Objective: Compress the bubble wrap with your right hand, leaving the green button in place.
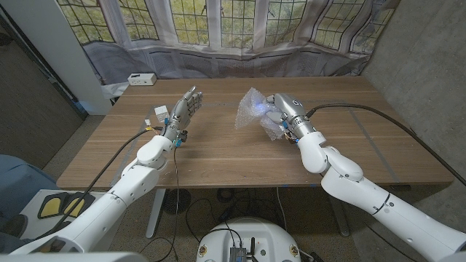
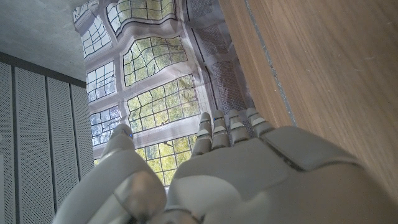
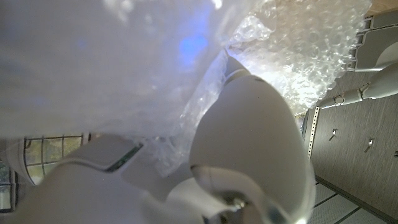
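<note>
Head view: the right hand (image 1: 285, 109) is over the far middle of the wooden table (image 1: 240, 156), its fingers closed around a crumpled wad of clear bubble wrap (image 1: 255, 110) that bulges out to its left and sits near the table's far edge. The left hand (image 1: 182, 110) is held edge-down above the table left of centre, fingers straight, together and released, holding nothing. A small white box (image 1: 141, 78) lies at the far left corner, and a small white and blue object (image 1: 160, 113) sits just left of the left hand; what it is cannot be told. A wide strip of bare wood separates the hands and runs to the near edge.

Left wrist view: the left hand's fingers (image 2: 227, 127) reach out straight, with nothing between them, beside the table's edge and a window-print backdrop (image 2: 149, 93).

Right wrist view: bubble wrap (image 3: 298, 50) presses against the right hand (image 3: 249, 143), blurred by closeness.
</note>
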You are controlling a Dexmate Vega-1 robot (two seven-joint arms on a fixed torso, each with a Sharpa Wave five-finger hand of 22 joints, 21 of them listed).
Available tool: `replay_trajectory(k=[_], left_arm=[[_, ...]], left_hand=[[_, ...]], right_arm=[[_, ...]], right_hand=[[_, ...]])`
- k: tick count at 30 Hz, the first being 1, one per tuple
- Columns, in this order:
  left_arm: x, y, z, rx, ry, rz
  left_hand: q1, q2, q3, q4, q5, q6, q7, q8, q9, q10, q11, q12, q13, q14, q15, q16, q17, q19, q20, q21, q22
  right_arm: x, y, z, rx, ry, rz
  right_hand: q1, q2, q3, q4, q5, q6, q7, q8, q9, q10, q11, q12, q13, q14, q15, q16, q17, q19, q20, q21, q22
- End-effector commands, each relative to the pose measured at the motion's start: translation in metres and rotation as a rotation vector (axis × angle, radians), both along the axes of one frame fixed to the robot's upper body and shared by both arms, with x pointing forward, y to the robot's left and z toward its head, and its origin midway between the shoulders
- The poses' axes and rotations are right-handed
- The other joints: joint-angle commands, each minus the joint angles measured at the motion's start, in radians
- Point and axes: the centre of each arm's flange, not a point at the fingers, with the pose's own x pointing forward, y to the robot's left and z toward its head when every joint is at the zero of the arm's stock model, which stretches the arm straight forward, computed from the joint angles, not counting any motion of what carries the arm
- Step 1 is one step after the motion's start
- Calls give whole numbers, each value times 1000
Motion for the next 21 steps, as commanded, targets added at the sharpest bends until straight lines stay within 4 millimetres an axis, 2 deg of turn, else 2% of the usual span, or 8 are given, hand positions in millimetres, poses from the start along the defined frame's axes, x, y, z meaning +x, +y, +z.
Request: replay_trajectory(k=[1, 3, 7, 10, 12, 13, 21], left_arm=[[-3, 0, -2, 0, 2, -1], [-3, 0, -3, -1, 4, 0], [-3, 0, -4, -3, 7, -2], [-3, 0, -5, -2, 7, -2], [-3, -1, -5, 0, 7, -4], [-3, -1, -5, 1, 7, -2], [-5, 0, -5, 2, 7, 0]], left_hand=[[4, 8, 2, -2, -3, 11, -3, 5, 2, 7, -2, 0, 3, 5, 5, 2, 2, -3, 7, 2, 2], [4, 8, 2, -2, -3, 11, -3, 5, 2, 7, -2, 0, 3, 4, 5, 2, 2, -3, 6, 2, 2], [3, 8, 2, -2, -3, 12, -4, 5, 2, 8, -2, 0, 3, 5, 5, 2, 2, -3, 7, 2, 2], [3, 9, 2, -2, -3, 13, -3, 5, 2, 8, -2, 0, 3, 6, 5, 3, 2, -3, 6, 2, 2], [3, 9, 2, -2, -3, 14, -4, 5, 2, 8, -2, 0, 3, 5, 4, 2, 2, -3, 6, 2, 2], [3, 9, 2, -2, -3, 15, -4, 6, 2, 8, -2, 0, 3, 4, 5, 2, 2, -3, 6, 3, 2], [3, 9, 2, -2, -3, 15, -4, 5, 2, 8, -3, 0, 3, 5, 4, 2, 2, -3, 6, 3, 2]], right_arm=[[-3, -1, -3, 5, -10, -27], [-3, -1, -3, 3, -10, -33], [-4, -2, -4, -4, -6, -43], [-5, -2, -5, -12, -10, -43], [-6, -2, -5, -9, -14, -39], [-6, -3, -5, -8, -17, -38], [-7, -5, -6, -28, -6, -36]], right_hand=[[-28, 20, -2, 27, -1, -14, -20, -17, -3, -7, -13, -20, -11, 63, -79, -2, 6, -3, -61, -3, -3], [-30, 17, -2, 24, 0, -20, -28, -23, -4, -14, -20, -29, -14, 52, -84, 0, 14, -15, -62, -9, -5], [-62, 9, -16, 31, 0, -39, -42, -42, -2, -35, -26, -55, -23, 7, -79, 1, 35, -43, -59, -19, -5], [-91, 3, -29, 40, -1, -56, -39, -55, -1, -43, -26, -66, -27, -21, -67, -4, 38, -57, -57, -25, -6], [-133, 1, -43, 56, 0, -66, -35, -67, -1, -60, -33, -82, -31, -63, -52, -18, 37, -86, -50, -40, -8], [-142, -3, -47, 58, 0, -74, -38, -73, -2, -65, -33, -86, -29, -74, -48, -21, 37, -89, -48, -42, -9], [-209, -19, -72, 78, 1, -92, -30, -92, -3, -88, -22, -97, -20, -117, -22, -33, 39, -111, -33, -61, -11]])
